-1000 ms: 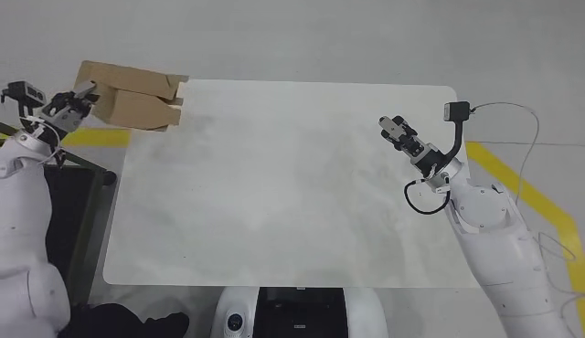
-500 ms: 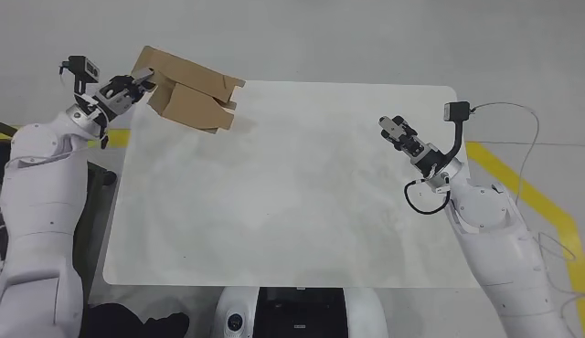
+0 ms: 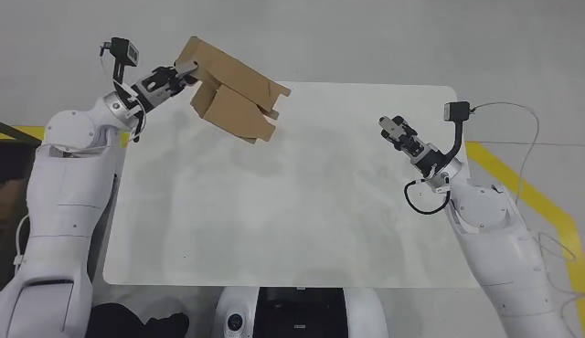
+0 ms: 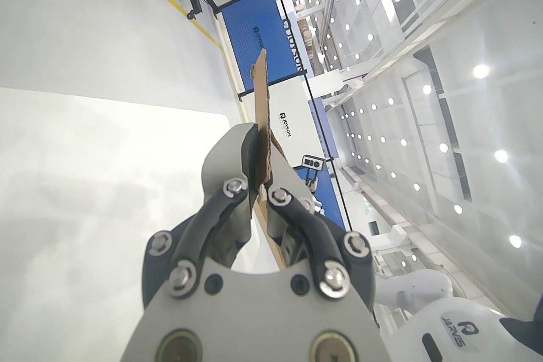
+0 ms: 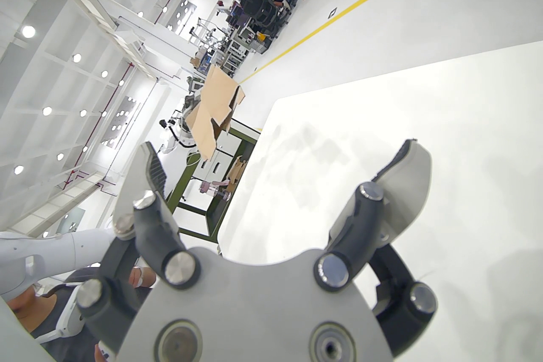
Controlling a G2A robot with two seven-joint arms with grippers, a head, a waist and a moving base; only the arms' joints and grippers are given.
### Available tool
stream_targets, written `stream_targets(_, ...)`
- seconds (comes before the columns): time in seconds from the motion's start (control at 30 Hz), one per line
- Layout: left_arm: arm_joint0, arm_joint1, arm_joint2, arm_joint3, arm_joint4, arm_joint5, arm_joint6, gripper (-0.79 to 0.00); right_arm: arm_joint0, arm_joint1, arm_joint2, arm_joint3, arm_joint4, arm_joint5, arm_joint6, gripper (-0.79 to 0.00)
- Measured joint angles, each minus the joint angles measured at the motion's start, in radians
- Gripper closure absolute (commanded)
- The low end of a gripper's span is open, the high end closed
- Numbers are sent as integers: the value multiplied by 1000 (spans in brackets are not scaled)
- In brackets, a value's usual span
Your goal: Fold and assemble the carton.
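Nearest the robot, the tabletop (image 3: 292, 210) is lying bare, and the right end effector (image 3: 391, 126) is hovering over its right side with fingers spread wide, holding nothing. Farther off, over the far left corner, the left end effector (image 4: 258, 143) is pinching the flattened carton (image 3: 233, 96) by one edge. The sheet is jutting out beyond the fingertips towards the middle, tilted and apparently clear of the surface. The step in hand is probably bringing the carton in. It is asking for a firm pinch, since a single-edge grip could let the board swing, and for a landing within the other arm's reach.
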State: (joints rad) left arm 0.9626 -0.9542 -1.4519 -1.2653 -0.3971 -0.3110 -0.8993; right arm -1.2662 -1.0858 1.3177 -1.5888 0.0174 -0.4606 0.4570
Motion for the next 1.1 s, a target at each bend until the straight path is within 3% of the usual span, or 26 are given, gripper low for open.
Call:
stream_targets(0.3,-28,-14,65,-20,-16,49,0,0,0,0,0,0,0,0,0,-785)
stream_targets(1.1,-28,-14,65,-20,-16,49,1,0,0,0,0,0,0,0,0,-785)
